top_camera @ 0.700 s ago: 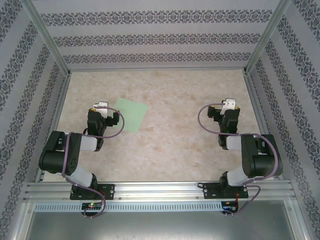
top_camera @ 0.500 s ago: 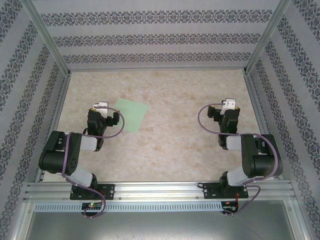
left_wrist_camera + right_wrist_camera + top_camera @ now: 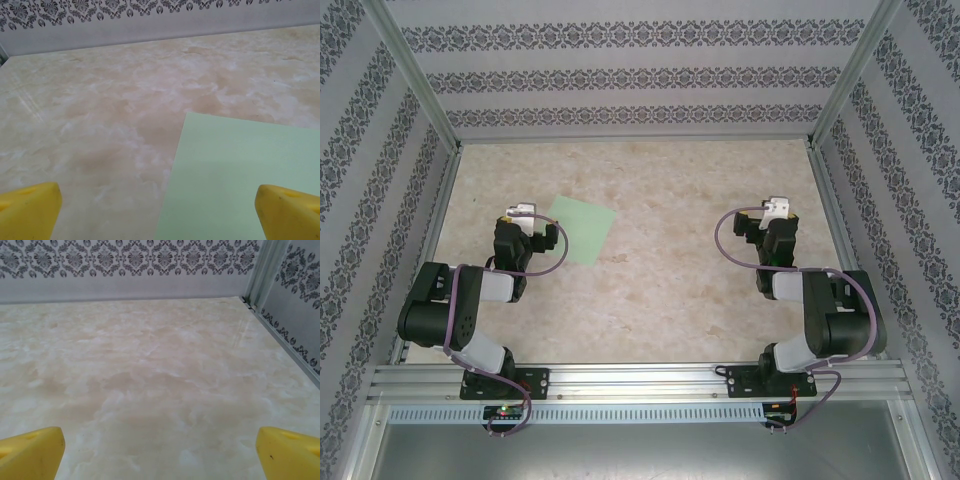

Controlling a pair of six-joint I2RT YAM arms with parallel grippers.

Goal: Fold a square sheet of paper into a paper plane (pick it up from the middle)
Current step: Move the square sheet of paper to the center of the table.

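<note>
Square sheet of paper [image 3: 582,232] lies flat and unfolded on the left side of the table [image 3: 670,280], just right of the left gripper [image 3: 523,222]. That gripper is spread wide and empty (the sheet's left edge runs between its fingers). Right gripper [image 3: 775,218] is also spread and empty, well apart on the right.

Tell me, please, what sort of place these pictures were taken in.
Probably a purpose-built robot test cell: the left arm and right arm bolted to an aluminium rail, a marble-look table boxed in by patterned wall panels, and a square sheet of paper laid out.
</note>
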